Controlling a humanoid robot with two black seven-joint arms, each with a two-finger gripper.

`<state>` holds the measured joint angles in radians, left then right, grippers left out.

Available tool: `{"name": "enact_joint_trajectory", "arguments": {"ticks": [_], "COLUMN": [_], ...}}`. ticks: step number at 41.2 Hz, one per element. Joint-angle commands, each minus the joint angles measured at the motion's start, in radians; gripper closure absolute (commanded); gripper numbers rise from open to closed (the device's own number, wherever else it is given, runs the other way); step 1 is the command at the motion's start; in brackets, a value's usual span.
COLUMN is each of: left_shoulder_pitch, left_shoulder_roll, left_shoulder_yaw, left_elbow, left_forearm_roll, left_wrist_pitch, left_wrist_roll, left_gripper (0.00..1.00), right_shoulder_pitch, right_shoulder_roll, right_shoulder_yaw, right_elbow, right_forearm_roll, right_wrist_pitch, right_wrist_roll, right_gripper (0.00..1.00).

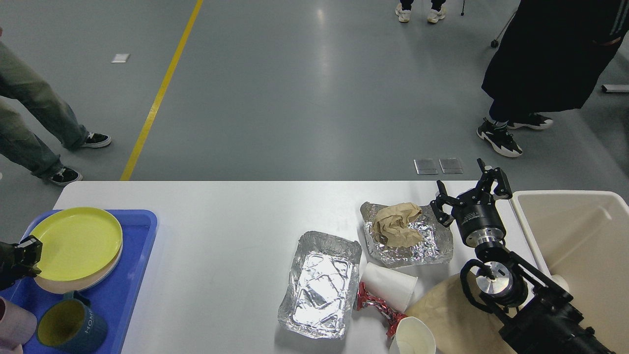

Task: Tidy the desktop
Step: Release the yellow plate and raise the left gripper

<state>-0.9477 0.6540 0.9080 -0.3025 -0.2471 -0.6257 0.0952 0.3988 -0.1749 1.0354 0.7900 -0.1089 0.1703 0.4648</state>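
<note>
Left tool [23, 255] sits at the rim of a yellow plate [78, 243] over the stack in the blue tray [142, 246] (its grip cannot be made out); right tool [469, 196] hovers spread and empty beside crumpled foil [432, 243]. Whether the plate is stowed yet cannot be told; next, clearing litter from the white tabletop [221, 255] into the bin [580, 236].

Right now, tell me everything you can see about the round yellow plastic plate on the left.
The round yellow plastic plate is shallow, with a raised rim and a plain, empty face. It is over a pale pink plate inside the blue plastic tray at the desktop's left end. The left gripper is at its near-left rim; whether it grips cannot be told.
</note>
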Motion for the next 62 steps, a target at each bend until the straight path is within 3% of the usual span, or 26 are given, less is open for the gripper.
{"name": "enact_joint_trajectory", "arguments": {"ticks": [1, 7, 17, 29, 43, 62], "left_shoulder_pitch": [0.001, 0.006, 0.004, -0.010, -0.144, -0.526], "left_shoulder_roll": [0.000, -0.005, -0.004, 0.001, 0.009, -0.008], "left_shoulder_yaw": [0.000, 0.002, -0.001, -0.001, 0.031, 0.253], "left_elbow": [-0.001, -0.004, -0.006, -0.006, -0.010, -0.220], "left_forearm_roll": [0.000, 0.000, 0.002, 0.002, 0.003, 0.002], "left_wrist_pitch": [0.004, 0.015, 0.018, 0.017, -0.003, -0.025], "left_wrist_roll": [0.000, 0.001, 0.000, 0.000, -0.002, -0.002], "left_gripper": [1.00, 0.84, 0.46, 0.25, 0.07, 0.04], "right_shoulder_pitch": [0.000, 0.000, 0.000, 0.000, 0.000, 0.000], "right_shoulder_roll": [0.000, 0.000, 0.000, 0.000, 0.000, 0.000], "right_shoulder_yaw": [0.000, 0.000, 0.000, 0.000, 0.000, 0.000], "right_elbow": [0.000, 0.000, 0.000, 0.000, 0.000, 0.000], "right_forearm_roll": [0.000, 0.000, 0.000, 0.000, 0.000, 0.000], "right_wrist_pitch": [0.000, 0.000, 0.000, 0.000, 0.000, 0.000], "right_wrist_roll": [0.000, 0.000, 0.000, 0.000, 0.000, 0.000], "right_gripper": [0.00, 0.00, 0.00, 0.00, 0.00, 0.00]}}
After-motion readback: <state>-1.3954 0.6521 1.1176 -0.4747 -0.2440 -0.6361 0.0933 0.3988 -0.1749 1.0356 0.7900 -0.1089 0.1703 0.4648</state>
